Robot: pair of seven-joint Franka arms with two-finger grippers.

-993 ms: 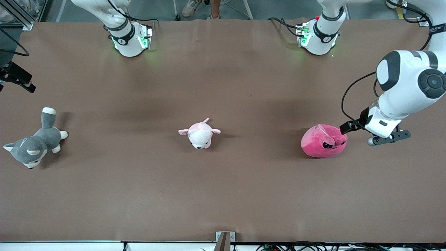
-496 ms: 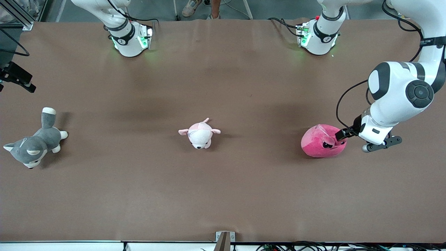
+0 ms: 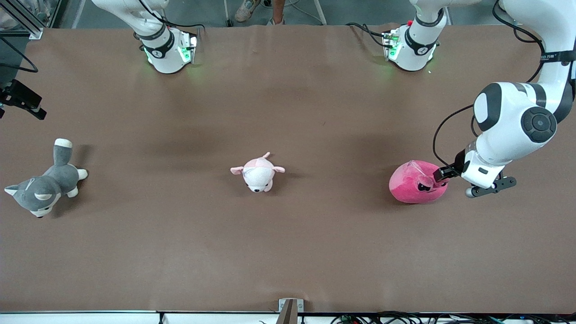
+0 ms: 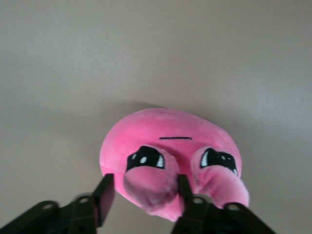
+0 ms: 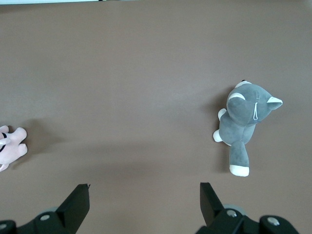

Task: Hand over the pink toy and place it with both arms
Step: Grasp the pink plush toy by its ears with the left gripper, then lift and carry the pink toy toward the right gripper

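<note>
The large hot-pink, round, blob-shaped plush toy with angry black eyes (image 3: pixel 417 182) is lying on the brown table covering (image 3: pixel 288 252) toward the left arm's end, its face turning toward the left gripper (image 3: pixel 442 173). That black two-finger pincer is sitting at the toy's edge, and in the left wrist view its fingers (image 4: pixel 105 197) are straddling one of the small ear bumps (image 4: pixel 150 187), half-narrowed around it but not yet visibly pressing the fabric, so nothing is being held so far.

The right gripper (image 5: pixel 145 202) is waiting up in the air over the right arm's end of the table, its jaws standing wide and empty, looking down on a grey-and-white plush wolf-like animal (image 3: pixel 45 182). A smaller pale pink-and-white plush animal (image 3: pixel 257 172) is lying mid-table, well apart from both.

The risk, as I judge it, is coming from how little the pincer is taking: an ear bump is soft and tapering, so it may be slipping out as the arm lifts, or the heavy round body may be swinging and twisting below the grip, making the handover awkward for the other arm. The pincer is closing too high to be pinching the table covering along with the plush.

Some lettering is showing on the left arm's upper link (image 3: pixel 552 56), but it is too small to read.
</note>
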